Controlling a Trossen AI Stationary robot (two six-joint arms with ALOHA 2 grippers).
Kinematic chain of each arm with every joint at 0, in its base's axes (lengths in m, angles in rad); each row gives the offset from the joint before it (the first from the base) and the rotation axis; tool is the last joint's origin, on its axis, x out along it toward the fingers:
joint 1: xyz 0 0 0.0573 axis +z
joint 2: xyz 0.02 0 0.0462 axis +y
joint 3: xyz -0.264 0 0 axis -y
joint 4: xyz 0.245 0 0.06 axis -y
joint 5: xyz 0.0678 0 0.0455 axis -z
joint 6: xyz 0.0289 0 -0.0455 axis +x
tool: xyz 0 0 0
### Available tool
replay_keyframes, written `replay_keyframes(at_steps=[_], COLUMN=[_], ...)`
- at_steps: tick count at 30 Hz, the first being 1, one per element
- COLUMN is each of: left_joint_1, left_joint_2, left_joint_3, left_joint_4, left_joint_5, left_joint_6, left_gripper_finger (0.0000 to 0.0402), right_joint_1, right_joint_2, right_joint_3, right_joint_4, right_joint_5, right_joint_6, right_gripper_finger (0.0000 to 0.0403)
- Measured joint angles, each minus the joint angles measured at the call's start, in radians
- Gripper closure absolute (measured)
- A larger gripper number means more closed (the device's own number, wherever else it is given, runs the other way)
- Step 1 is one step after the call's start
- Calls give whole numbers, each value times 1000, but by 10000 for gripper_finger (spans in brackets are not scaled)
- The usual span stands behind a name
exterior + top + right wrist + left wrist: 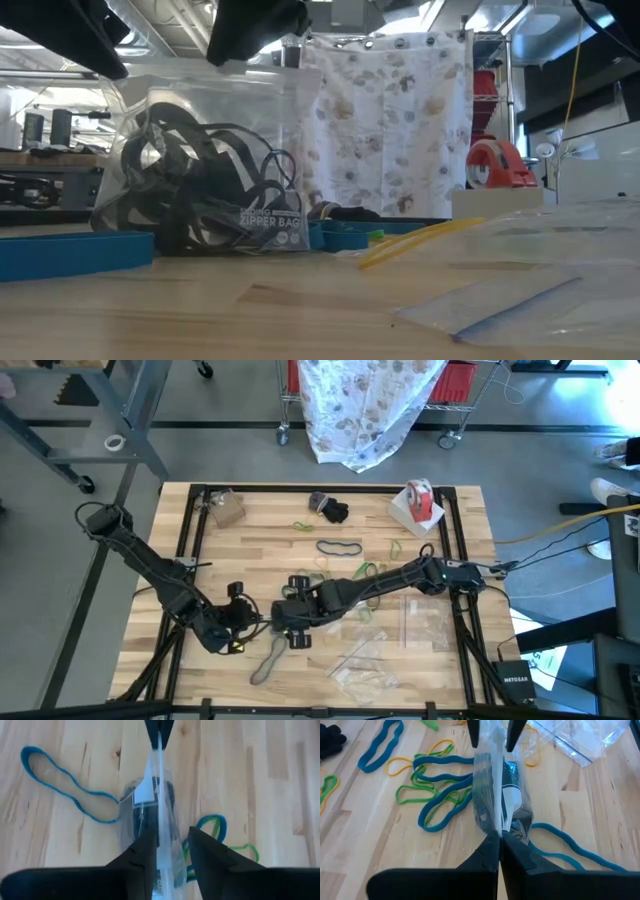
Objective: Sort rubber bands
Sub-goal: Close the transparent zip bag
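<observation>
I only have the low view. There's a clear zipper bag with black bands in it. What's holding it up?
Observer: The left gripper is pinched shut on one edge of the zipper bag.
Operator: And the right one?
Observer: The right gripper is at the opposite edge. Its fingers stand apart with the bag between them.
Operator: Any loose ones nearby?
Observer: Yes, blue, green and yellow rubber bands lie on the table beside the bag.

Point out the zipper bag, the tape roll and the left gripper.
zipper bag (200, 190), low view, its clear front wall
tape roll (420, 500), high view, its red side
left gripper (499, 836), left wrist view, fingertips pinching the bag's edge
</observation>
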Motion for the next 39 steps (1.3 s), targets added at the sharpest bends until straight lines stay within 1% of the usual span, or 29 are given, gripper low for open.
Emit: replay_keyframes(at_steps=[8, 13, 16, 20, 27, 32, 34, 39], left_joint_1=[0, 1, 1, -1, -5, -5, -6, -6], left_joint_2=[0, 0, 0, 0, 1, 1, 1, 1], left_joint_3=[0, 0, 0, 0, 0, 0, 0, 0], left_joint_4=[0, 1, 1, 2, 0, -2, -8, -6], left_joint_5=[0, -1, -3, -5, -5, -3, 4, 6], left_joint_6=[-1, 2, 2, 7, 9, 10, 10, 10], left_gripper_finger=[401, 401, 401, 401, 401, 401, 401, 401], right_joint_1=[0, 0, 0, 0, 0, 0, 0, 2], right_joint_2=[0, 2, 0, 0, 0, 0, 0, -8], right_joint_3=[0, -26, -25, -25, -25, -25, -25, -27], right_joint_4=[9, 3, -4, -35, -165, -237, -292, -285], right_joint_5=[1, 1, 7, 53, 104, 107, 109, 107], right_joint_6=[-12, -11, -11, -13, -18, -15, -13, 19], right_gripper_finger=[362, 383, 389, 395, 398, 398, 398, 398])
